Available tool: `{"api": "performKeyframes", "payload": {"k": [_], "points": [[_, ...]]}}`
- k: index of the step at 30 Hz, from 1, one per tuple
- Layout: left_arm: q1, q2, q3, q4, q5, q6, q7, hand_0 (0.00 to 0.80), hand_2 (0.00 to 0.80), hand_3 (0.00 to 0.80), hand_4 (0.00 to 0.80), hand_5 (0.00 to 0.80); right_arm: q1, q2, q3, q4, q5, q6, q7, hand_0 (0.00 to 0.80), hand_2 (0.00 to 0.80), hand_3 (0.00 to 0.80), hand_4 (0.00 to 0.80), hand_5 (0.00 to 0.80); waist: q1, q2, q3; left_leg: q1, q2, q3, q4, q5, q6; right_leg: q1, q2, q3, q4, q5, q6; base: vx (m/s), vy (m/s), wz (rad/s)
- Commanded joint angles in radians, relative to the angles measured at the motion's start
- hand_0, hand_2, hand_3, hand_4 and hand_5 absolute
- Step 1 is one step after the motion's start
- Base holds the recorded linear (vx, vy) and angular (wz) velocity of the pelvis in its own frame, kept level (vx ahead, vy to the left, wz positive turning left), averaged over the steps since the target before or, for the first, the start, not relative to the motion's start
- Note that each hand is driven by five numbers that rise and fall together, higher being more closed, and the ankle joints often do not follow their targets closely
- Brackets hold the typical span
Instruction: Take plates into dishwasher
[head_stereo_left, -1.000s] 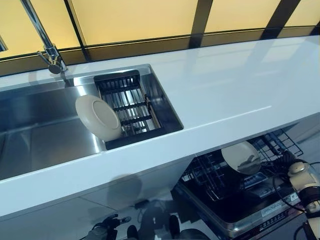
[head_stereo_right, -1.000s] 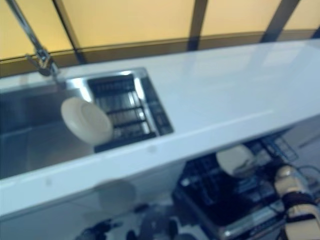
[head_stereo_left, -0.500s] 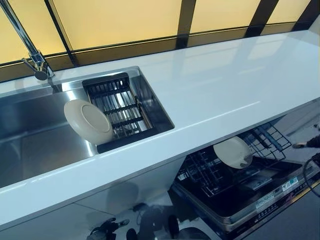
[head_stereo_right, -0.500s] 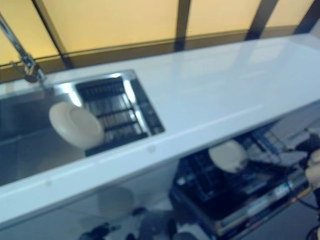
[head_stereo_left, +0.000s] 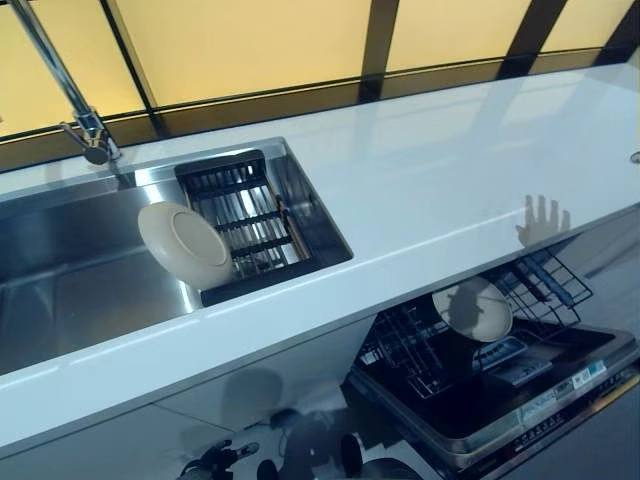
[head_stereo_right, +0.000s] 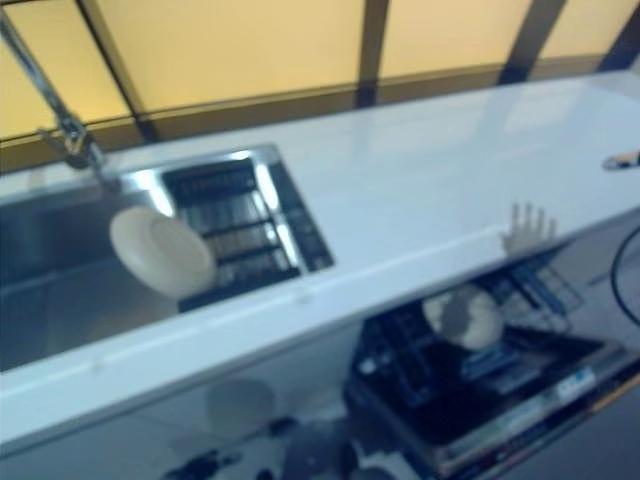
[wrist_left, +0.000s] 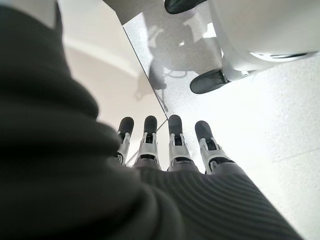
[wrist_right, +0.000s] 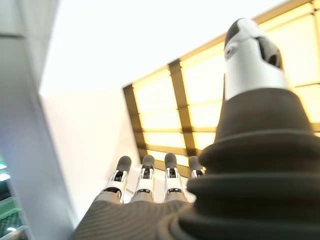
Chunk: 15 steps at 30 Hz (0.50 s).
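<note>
You are looking down on a long white countertop (head_stereo_left: 450, 160) that runs the whole width under amber window panes (head_stereo_left: 240, 45), with a steel sink (head_stereo_left: 70, 270) let into its left part and a tall faucet (head_stereo_left: 60, 85) at the back edge. Below the counter's front edge on the right the dishwasher (head_stereo_left: 500, 400) stands open, its dark wire rack (head_stereo_left: 420, 345) pulled out; there is a small printed strip on its door (head_stereo_left: 565, 380), too small for you to read. In the sink a black slatted drain tray (head_stereo_left: 245, 215) fills the right end, and one cream plate (head_stereo_left: 185, 245) leans tilted against the tray's left side. A second cream plate (head_stereo_left: 472, 308) stands on edge in the dishwasher rack. Compared with a second ago, the right arm that showed beside the rack at the lower right is gone from there; only a fingertip of the right hand (head_stereo_left: 634, 157) seems to show at the far right, above the counter. Its wrist view shows the right hand's fingers straight and holding nothing, raised toward the window. The left hand (wrist_left: 170, 145) hangs low over the floor, fingers straight and empty. The counter right of the sink is bare, giving you free room along its front edge.
</note>
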Motion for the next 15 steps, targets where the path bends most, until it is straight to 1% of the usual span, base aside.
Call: {"api": "performKeyframes", "payload": {"k": [1,3,7,8,9,12,13,15], "points": [[-0.026,0.042,-0.024,0.020,-0.028,-0.009,0.017,0.000,0.000,0.000,0.000,0.000,-0.177,-0.022,0.122,-0.022,0.011,-0.077,-0.037,0.000,0.000,0.000,0.000,0.000,0.067,-0.085,-0.035,-0.010,0.017,-0.078,-0.002,-0.020,0.002,0.001,-0.083,-0.028,0.001,0.011,0.083,0.001,0.010,0.09],[-0.027,0.045,-0.020,0.017,-0.023,-0.005,0.014,0.000,0.000,0.000,0.000,0.000,-0.254,-0.005,0.202,-0.046,-0.015,-0.120,-0.024,0.000,0.000,0.000,0.000,0.000,0.080,-0.087,-0.037,-0.014,0.013,-0.087,-0.002,-0.019,0.001,0.002,-0.086,-0.040,0.001,0.009,0.084,0.000,0.009,0.12],[-0.029,0.046,-0.018,0.004,-0.014,0.003,0.017,0.000,0.000,0.000,0.000,0.000,-0.355,0.043,0.338,-0.104,-0.099,-0.172,0.030,0.000,0.000,0.000,0.000,0.000,0.107,-0.092,-0.037,-0.021,0.007,-0.105,-0.002,-0.015,0.002,0.006,-0.092,-0.064,0.001,0.008,0.086,0.007,0.007,0.16],[-0.027,0.045,-0.020,0.003,-0.013,0.004,0.019,0.000,0.000,0.000,0.000,0.000,-0.381,0.051,0.375,-0.107,-0.130,-0.207,0.040,0.000,0.000,0.000,0.000,0.000,0.114,-0.093,-0.038,-0.022,0.006,-0.108,-0.002,-0.014,0.003,0.008,-0.093,-0.070,0.001,0.007,0.086,0.023,0.016,0.21],[-0.026,0.045,-0.021,0.002,-0.014,0.003,0.020,0.000,0.000,0.000,0.000,0.000,-0.397,0.054,0.398,-0.109,-0.147,-0.227,0.039,0.000,0.000,0.000,0.000,0.000,0.119,-0.094,-0.038,-0.023,0.005,-0.111,-0.002,-0.013,0.003,0.009,-0.094,-0.074,0.001,0.007,0.085,0.025,0.016,0.26],[-0.022,0.048,-0.034,-0.013,-0.018,0.004,0.026,0.000,0.000,0.000,0.000,0.000,-0.510,0.063,0.540,-0.093,-0.237,-0.309,0.034,0.000,0.000,0.000,0.000,0.000,0.147,-0.100,-0.031,-0.036,-0.001,-0.131,-0.002,-0.007,0.004,0.011,-0.099,-0.098,0.001,0.007,0.088,0.003,0.011,0.18],[-0.023,0.050,-0.037,-0.015,-0.021,0.005,0.028,0.000,0.000,0.000,0.000,0.000,-0.530,0.063,0.564,-0.088,-0.252,-0.323,0.034,0.000,0.000,0.000,0.000,0.000,0.151,-0.102,-0.030,-0.039,-0.002,-0.134,-0.002,-0.006,0.005,0.010,-0.100,-0.101,0.001,0.007,0.088,-0.010,0.004,0.28],[-0.024,0.058,-0.043,-0.023,-0.025,0.007,0.030,0.000,0.000,0.000,0.000,0.000,-0.622,0.066,0.667,-0.053,-0.315,-0.357,0.027,0.000,0.000,0.000,0.000,0.000,0.168,-0.108,-0.021,-0.055,-0.007,-0.149,-0.002,-0.001,0.005,0.006,-0.103,-0.118,0.001,0.007,0.089,-0.031,0.003,0.31]]}}
